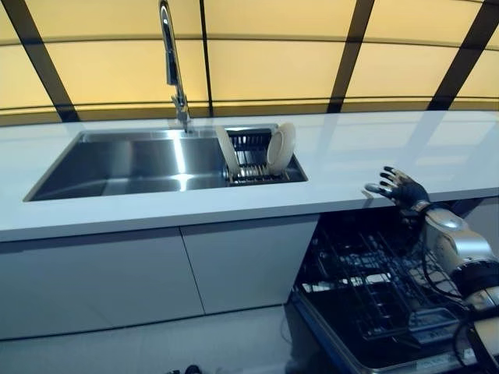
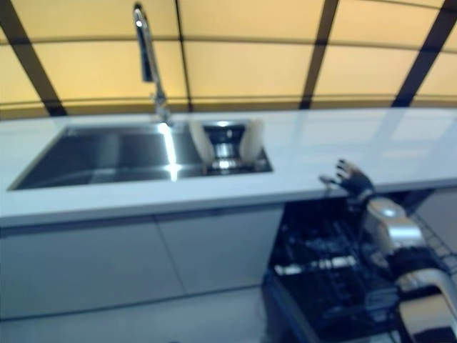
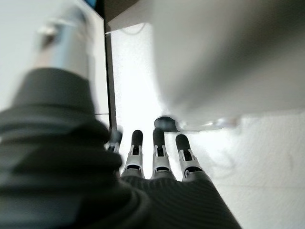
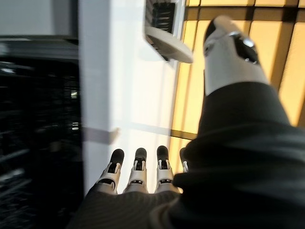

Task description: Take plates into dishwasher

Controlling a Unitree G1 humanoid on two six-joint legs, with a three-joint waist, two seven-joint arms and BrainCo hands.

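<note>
Two white plates, one (image 1: 228,149) on the left and one (image 1: 281,146) on the right, stand upright in a dish rack (image 1: 253,165) at the right end of the steel sink (image 1: 132,164). The right plate (image 4: 169,44) also shows in the right wrist view. My right hand (image 1: 401,189) hovers at the counter's front edge, right of the sink and over the open dishwasher (image 1: 366,300); its fingers (image 4: 138,168) are straight and hold nothing. My left hand (image 3: 159,157) appears only in its wrist view, fingers straight and empty, beside a pale cabinet face.
A tall tap (image 1: 173,66) rises behind the sink. The white counter (image 1: 374,148) runs right of the sink. The dishwasher's pulled-out wire rack (image 1: 355,273) sticks out into the floor space under the counter at the right. White cabinet doors (image 1: 117,273) lie below the sink.
</note>
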